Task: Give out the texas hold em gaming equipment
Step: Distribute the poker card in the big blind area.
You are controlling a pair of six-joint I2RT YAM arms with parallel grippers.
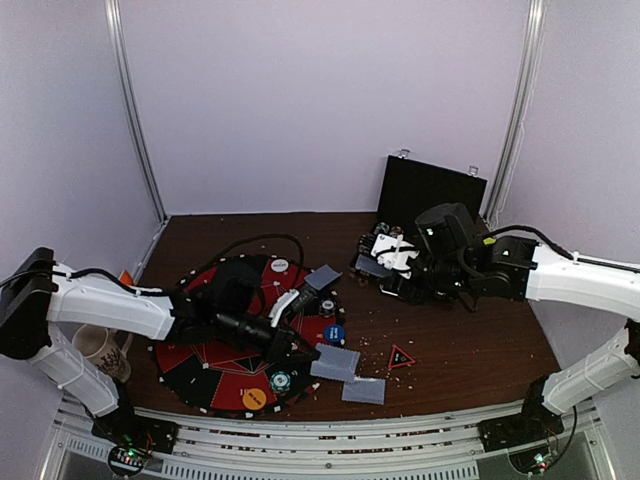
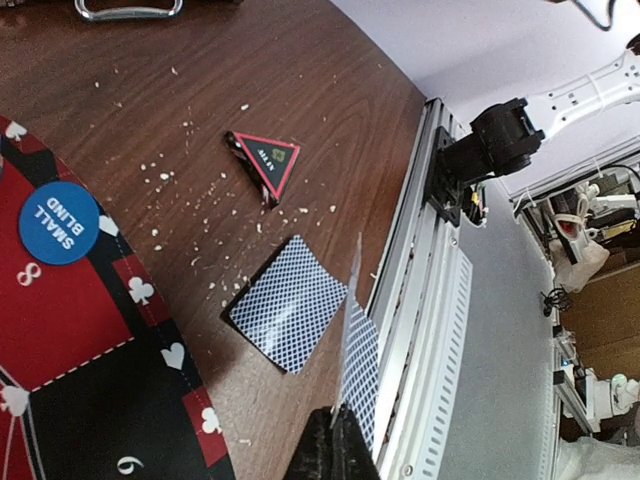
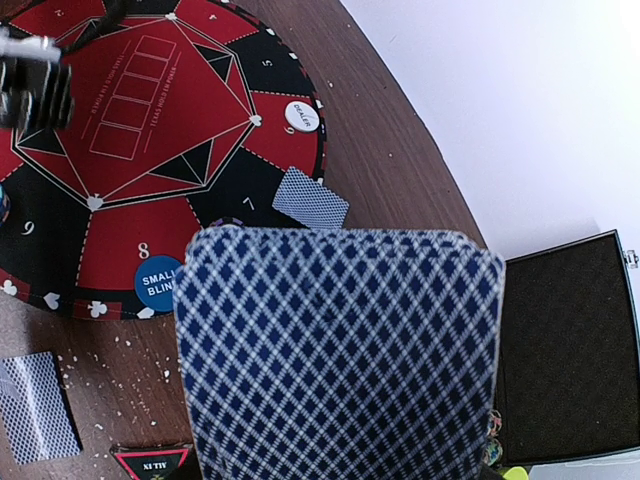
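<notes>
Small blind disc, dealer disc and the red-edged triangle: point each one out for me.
small blind disc [image 2: 58, 222], left wrist view, centre of its blue face.
dealer disc [image 3: 300, 117], right wrist view, centre of its white face.
triangle [image 2: 266, 160], left wrist view, middle of its black face.

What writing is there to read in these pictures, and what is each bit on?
"SMALL BLIND": on the blue disc.
"DEALER": on the white disc.
"ALL IN", seen upside down: on the triangular marker.
"7", "8", "9": along the edge of the round mat.
The print at the mat's centre is too small to read.
</notes>
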